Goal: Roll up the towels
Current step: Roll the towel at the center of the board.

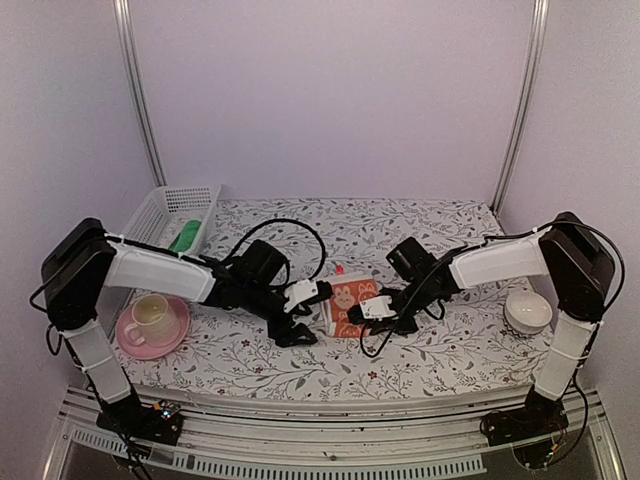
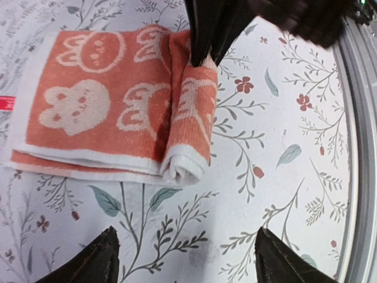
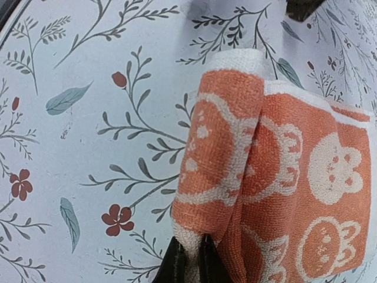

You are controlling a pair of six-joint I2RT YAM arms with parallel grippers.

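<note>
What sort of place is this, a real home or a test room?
Most likely a robot test booth dressed like a home. Plain pale walls and metal posts enclose it; on a floral tablecloth stand a cup on a pink saucer and a white basket.

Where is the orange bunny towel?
In the top view, the orange bunny towel lies mid-table between the left pincer and the right pincer, which pinches its rolled edge.
</note>
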